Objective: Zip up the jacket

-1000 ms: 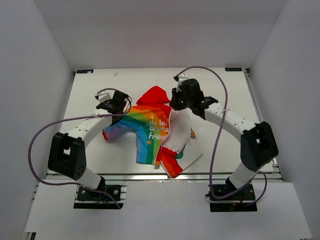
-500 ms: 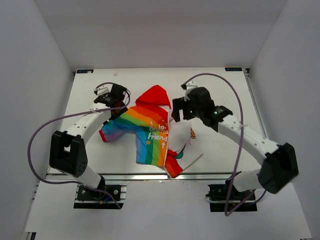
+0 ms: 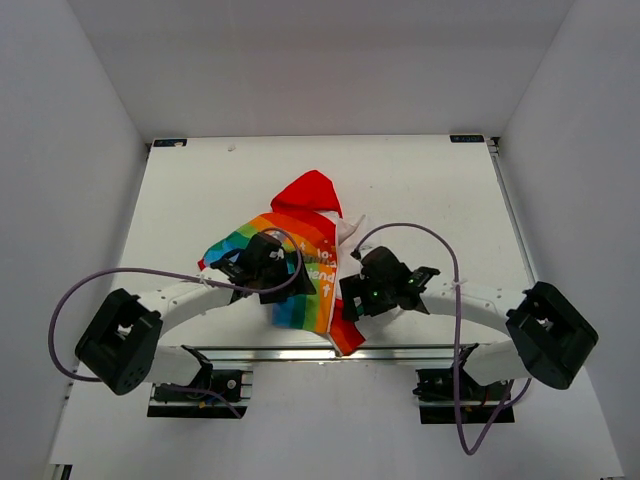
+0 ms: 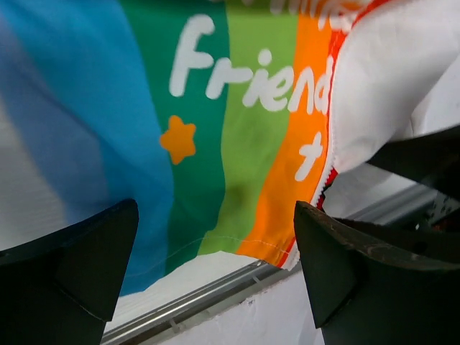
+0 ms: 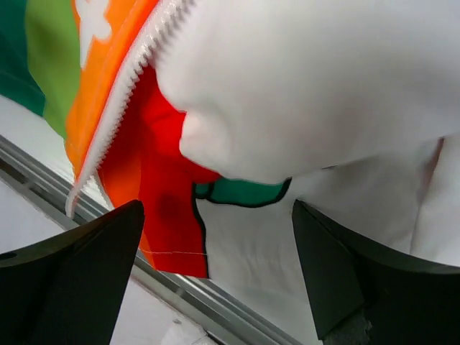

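The jacket (image 3: 300,245) lies in the middle of the table, red hood (image 3: 310,190) toward the far side and the hem close to the near edge. My left gripper (image 3: 283,283) hovers open over the rainbow panel (image 4: 215,129), beside the open zipper edge (image 4: 327,162). Its dark fingers (image 4: 72,273) stand wide apart with nothing between them. Over the white side (image 5: 309,86), my right gripper (image 3: 357,298) is also open and empty. The zipper teeth (image 5: 122,100) run up to the right, and the red hem (image 5: 169,215) lies below them. No zipper slider shows.
The table's aluminium front rail (image 3: 300,353) runs just below the jacket's hem and appears in both wrist views as the rail (image 4: 194,298) and the rail (image 5: 208,305). White walls enclose the table on three sides. Purple cables (image 3: 100,285) loop off both arms.
Both grippers opened and let go of the jacket, which dropped flatter. Both arms swung from the far side near the hood down to the hem by the near edge.
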You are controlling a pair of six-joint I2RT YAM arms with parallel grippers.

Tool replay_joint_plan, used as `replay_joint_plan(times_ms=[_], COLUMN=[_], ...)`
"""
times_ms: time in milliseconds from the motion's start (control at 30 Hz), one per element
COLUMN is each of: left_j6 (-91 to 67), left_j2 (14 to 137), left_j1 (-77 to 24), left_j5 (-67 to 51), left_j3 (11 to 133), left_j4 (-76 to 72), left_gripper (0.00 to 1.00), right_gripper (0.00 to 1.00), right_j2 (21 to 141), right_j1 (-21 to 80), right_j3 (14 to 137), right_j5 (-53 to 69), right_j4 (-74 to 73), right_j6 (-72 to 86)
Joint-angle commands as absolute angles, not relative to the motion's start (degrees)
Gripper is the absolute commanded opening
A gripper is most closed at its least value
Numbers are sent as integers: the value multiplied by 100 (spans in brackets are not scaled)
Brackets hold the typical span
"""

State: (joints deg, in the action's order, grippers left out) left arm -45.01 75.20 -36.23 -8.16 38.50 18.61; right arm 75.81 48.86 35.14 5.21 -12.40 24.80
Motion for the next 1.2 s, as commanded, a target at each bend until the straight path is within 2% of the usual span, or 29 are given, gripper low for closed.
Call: replay_joint_plan(times_ms=[0, 267, 400, 633, 833, 900, 967, 1167], left_j6=[-4465, -4464, -4535, -4298, -4008, -3990, -3955, -3990], left_j2=[7663, 8577, 9061, 9044, 9447, 9693, 9686, 8483], left_j1=[-3630, -3612, -3323, -2225, -2075, -2013, -1995, -1995], left_j5=[-1670, -39, 710, 756, 1335, 1353, 1345, 924], left_j3=[3622, 3972, 4367, 4587, 5552, 5808, 6011, 5810], left_j4=[677, 1809, 2583, 2751, 3057, 3233, 3349, 3428], left_gripper=[98, 98, 98, 98, 98, 98, 98, 98], right_gripper=[89, 89, 89, 89, 89, 89, 89, 89], right_j2=[7971, 8525, 8683, 9052, 9255, 9202, 9027, 8473], right_j1=[4861, 4342, 3913, 3542, 3577, 3778, 4242, 5640], right_j3=[3744, 4218, 4359, 4622, 4799, 4746, 4798, 5194], right_j5=[36, -1202, -1406, -1213, -47, 246, 45, -1080], right_j4=[-905, -1300, -1362, -1030, -362, -63, -62, -457], right_j6=[2926, 3612, 3700, 3192, 2690, 2549, 2157, 1091])
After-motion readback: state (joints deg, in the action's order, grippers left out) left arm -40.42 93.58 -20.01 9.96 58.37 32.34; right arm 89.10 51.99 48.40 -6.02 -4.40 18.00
